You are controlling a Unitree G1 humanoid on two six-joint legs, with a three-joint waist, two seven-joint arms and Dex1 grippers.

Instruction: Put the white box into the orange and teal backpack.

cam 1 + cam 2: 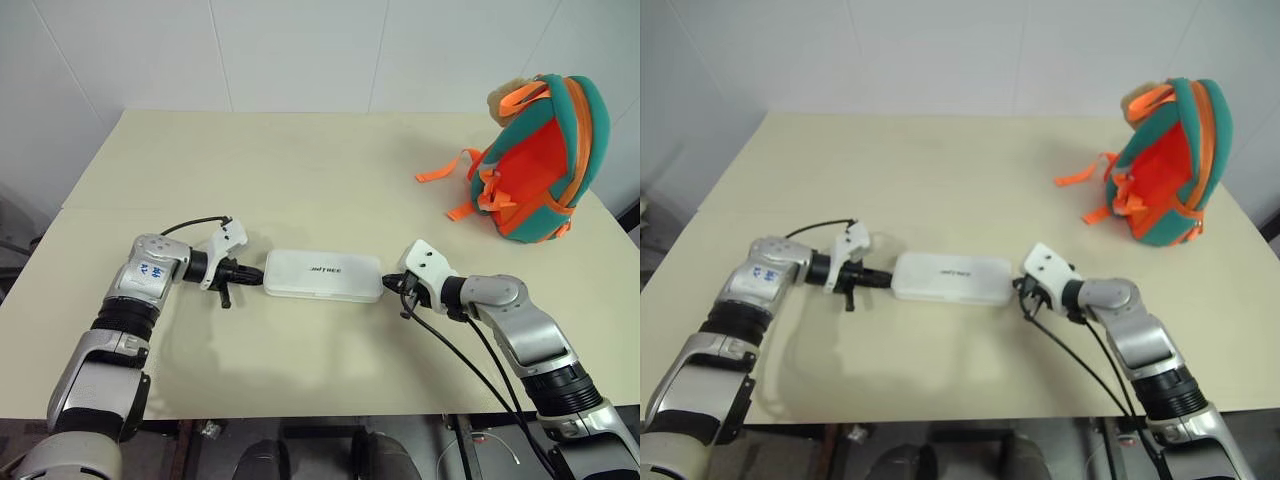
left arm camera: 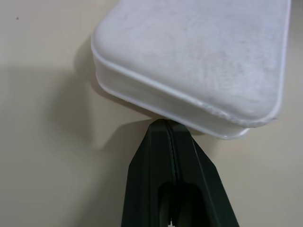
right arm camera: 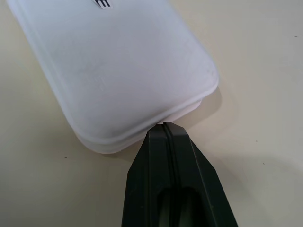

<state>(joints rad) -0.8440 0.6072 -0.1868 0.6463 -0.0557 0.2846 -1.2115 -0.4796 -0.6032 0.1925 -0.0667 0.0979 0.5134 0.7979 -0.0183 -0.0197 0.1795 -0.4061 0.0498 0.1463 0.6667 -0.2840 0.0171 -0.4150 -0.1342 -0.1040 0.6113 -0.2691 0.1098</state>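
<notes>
Lower centre of frame: white box (image 1: 322, 275) lies flat on the table (image 1: 300, 170), pressed-together left tool (image 1: 256, 274) and right tool (image 1: 388, 284) touching its short ends. Bare tabletop beyond. Upper right: orange and teal backpack (image 1: 545, 160), near the table's edge.

White box (image 1: 323, 275): small dark lettering printed on the lid, too small to read from the head views. Right wrist view catches just the tail of it, one letter that looks like "E".

Cream table (image 1: 300, 170) against white panelled wall (image 1: 300, 50); floor below seems dark.
</notes>
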